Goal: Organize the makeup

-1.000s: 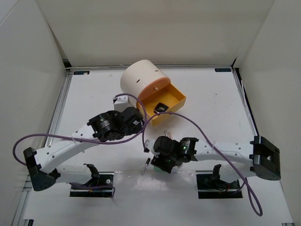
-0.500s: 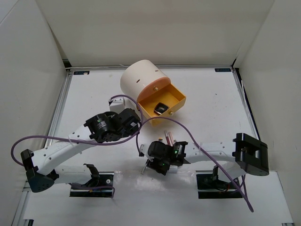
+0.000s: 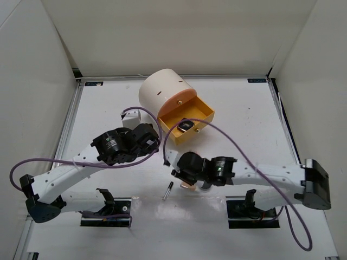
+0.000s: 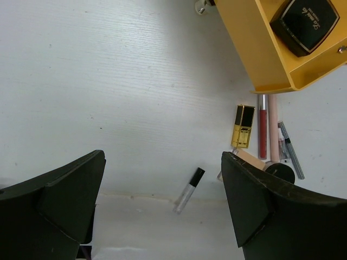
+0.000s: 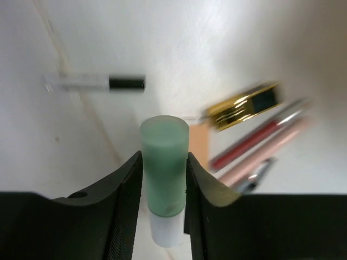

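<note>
Top view first: the cream box [image 3: 162,92] stands toward the back of the table [image 3: 249,124], and its orange drawer [image 3: 203,115] is pulled out to the front right. A black compact [image 3: 186,125] sits inside, close to the front lip. The left gripper [image 3: 153,142] hangs just left of the drawer's near corner. The right gripper [image 3: 179,172] is just in front of the drawer. A clear tube [image 3: 168,190] lies a little nearer the table's front edge. Bare table runs from the drawer across to the right wall [image 3: 309,70].

Now the left wrist: fingers [image 4: 59,200] spread wide, nothing between them. Below lies a broad stretch of bare white table. The drawer's corner [image 4: 260,54] juts in at the upper right with the compact [image 4: 303,24] in it. Under that edge lie a gold case [image 4: 243,126], a red pencil [image 4: 262,125], a pink pencil [image 4: 272,127] and a grey pencil [image 4: 290,149], packed side by side. A tan pad [image 4: 252,160] sits just below the case. The clear tube [image 4: 188,189] lies apart on its left.

Right wrist: the jaws are clamped on a green tube [image 5: 164,162], which stands upright between the fingers [image 5: 123,195] with its white cap at the bottom. The tube hangs over the table, between the clear tube [image 5: 95,82] at upper left and the blurred gold case [image 5: 244,105] and pencils on the right.
</note>
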Robot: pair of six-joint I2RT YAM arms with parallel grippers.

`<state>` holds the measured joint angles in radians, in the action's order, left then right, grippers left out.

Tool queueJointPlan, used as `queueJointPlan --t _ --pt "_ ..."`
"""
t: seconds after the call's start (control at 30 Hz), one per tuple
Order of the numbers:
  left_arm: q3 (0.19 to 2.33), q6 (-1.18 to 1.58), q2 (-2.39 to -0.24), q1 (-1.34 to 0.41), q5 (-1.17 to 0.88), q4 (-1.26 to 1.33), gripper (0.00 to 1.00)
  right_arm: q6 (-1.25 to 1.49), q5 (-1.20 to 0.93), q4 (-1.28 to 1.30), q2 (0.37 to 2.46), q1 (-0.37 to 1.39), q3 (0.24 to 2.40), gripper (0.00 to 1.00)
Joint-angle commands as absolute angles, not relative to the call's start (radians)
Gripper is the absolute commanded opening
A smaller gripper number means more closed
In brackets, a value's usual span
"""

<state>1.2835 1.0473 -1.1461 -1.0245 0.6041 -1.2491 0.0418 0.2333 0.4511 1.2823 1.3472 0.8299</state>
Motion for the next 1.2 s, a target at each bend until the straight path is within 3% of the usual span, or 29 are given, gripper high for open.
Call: queueJointPlan --t 0.0,0.23,0.37,0.5,0.63,0.8,1.1,1.17 --pt "1.312 1.039 -1.104 -1.028 0.644 -1.227 0.98 -0.115 0.325 0.411 1.142 1.301 0.965 0.06" --pt "1.29 1.012 -1.092 -1.028 0.658 -1.197 0.98 -0.423 0.227 0.327 1.083 1.142 1.103 0.08" --pt "1.279 1.003 -1.098 -1.026 0.653 -1.19 0.98 -0.534 0.114 0.319 1.175 0.979 1.181 0.08" --pt "1.259 0.989 -1.098 -1.026 0.637 -1.166 0.98 -0.662 -0.153 0.327 1.276 0.771 1.258 0.09" --pt "1.253 0.985 -1.098 -1.006 0.615 -1.148 0.98 -0.787 -0.302 0.368 1.38 0.692 1.337 0.08" --pt "1.221 0.954 -1.098 -0.965 0.566 -1.114 0.98 -0.914 -0.325 0.469 1.515 0.669 1.454 0.09" --pt "1.203 0.927 -1.111 -0.914 0.514 -1.092 0.98 -0.956 -0.313 0.571 1.66 0.675 1.537 0.22" --pt "1.204 0.913 -1.117 -0.907 0.503 -1.086 0.98 -0.936 -0.307 0.565 1.657 0.672 1.531 0.37"
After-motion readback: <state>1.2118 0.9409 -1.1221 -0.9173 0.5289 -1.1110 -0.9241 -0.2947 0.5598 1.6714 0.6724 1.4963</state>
